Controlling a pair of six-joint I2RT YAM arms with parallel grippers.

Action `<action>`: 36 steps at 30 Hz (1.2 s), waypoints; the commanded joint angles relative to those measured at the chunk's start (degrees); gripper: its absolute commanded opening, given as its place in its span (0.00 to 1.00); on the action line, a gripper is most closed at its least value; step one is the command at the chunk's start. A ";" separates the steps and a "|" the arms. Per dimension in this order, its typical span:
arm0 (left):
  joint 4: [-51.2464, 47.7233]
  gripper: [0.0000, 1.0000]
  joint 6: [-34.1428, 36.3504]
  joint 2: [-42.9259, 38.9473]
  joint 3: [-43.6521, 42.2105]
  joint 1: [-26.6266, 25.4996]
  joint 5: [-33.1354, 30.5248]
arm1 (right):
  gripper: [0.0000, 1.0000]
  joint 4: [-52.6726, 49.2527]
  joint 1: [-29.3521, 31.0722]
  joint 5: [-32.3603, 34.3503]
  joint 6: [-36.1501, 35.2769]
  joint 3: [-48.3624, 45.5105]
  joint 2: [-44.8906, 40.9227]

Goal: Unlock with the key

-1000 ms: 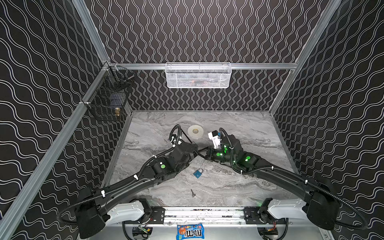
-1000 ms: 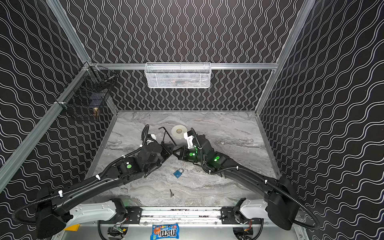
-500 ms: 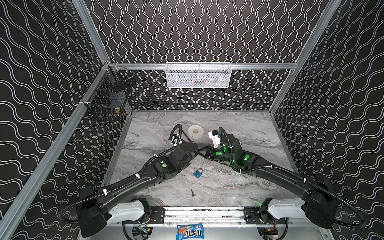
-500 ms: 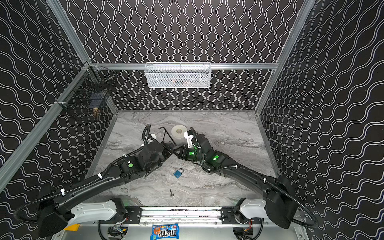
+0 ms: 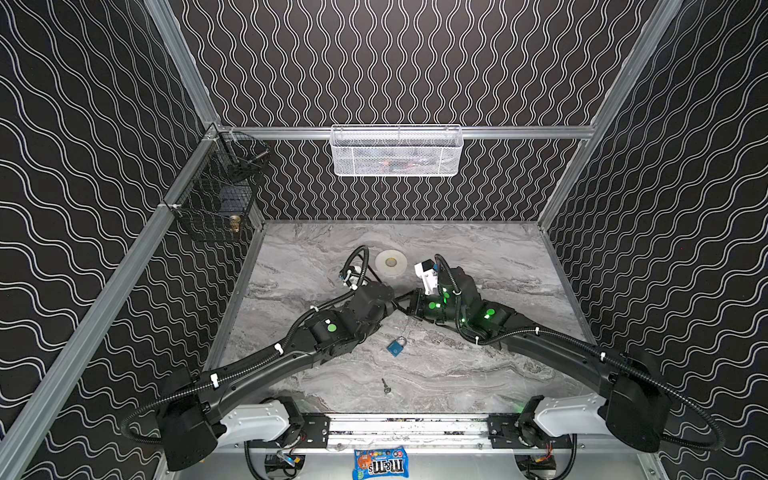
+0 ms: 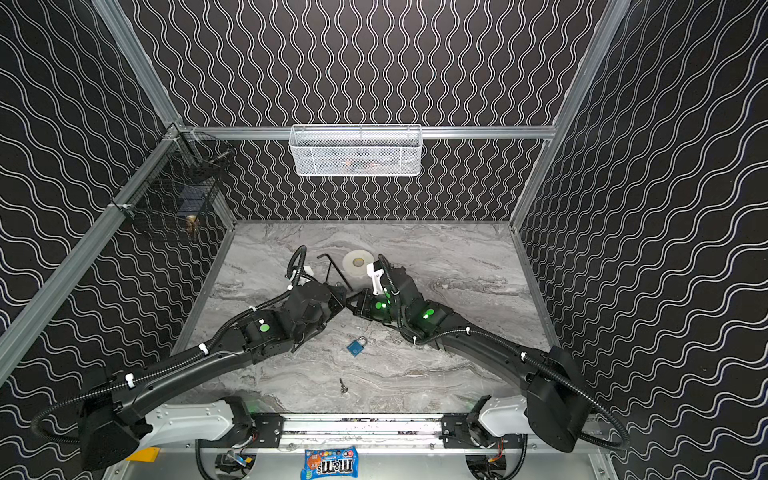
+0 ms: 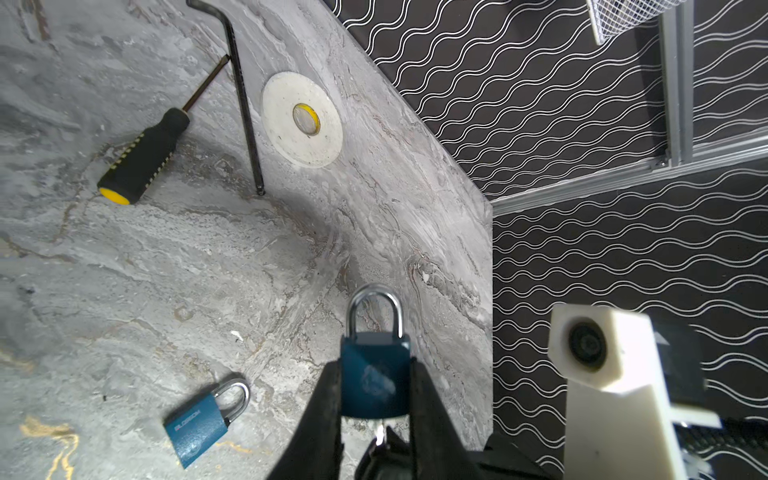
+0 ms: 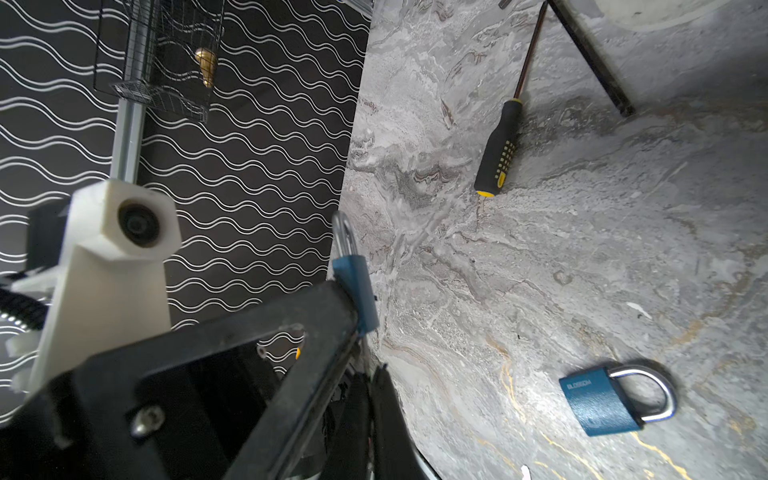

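My left gripper [image 7: 374, 365] is shut on the body of a blue padlock [image 7: 374, 384] and holds it above the marble table, its silver shackle [image 7: 374, 307] pointing away from the wrist. My right gripper [image 8: 371, 372] meets it from the opposite side, jaws shut on a key [image 7: 379, 434], which shows only as a silver sliver at the bottom of the padlock. In both top views the two grippers [image 5: 395, 300] [image 5: 409, 303] touch tips at mid-table. From the right wrist, the held padlock [image 8: 356, 291] is seen edge-on.
A second blue padlock [image 5: 396, 346] [image 8: 598, 405] and a loose key [image 5: 386, 386] lie nearer the front. A screwdriver [image 7: 141, 158], a hex key [image 7: 245, 104] and a tape roll [image 5: 390, 262] lie behind. A white basket [image 5: 397, 151] and a black wire basket [image 5: 216, 199] hang on the walls.
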 commanded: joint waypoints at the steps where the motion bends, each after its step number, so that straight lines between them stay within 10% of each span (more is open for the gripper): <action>1: 0.18 0.00 3.08 0.59 0.73 -0.32 2.56 | 0.00 8.13 -1.57 -2.89 3.84 -0.83 0.59; 36: -4.29 0.00 4.29 -2.03 -1.57 -0.25 2.38 | 0.00 -1.22 -5.02 -0.50 -0.85 3.33 -0.08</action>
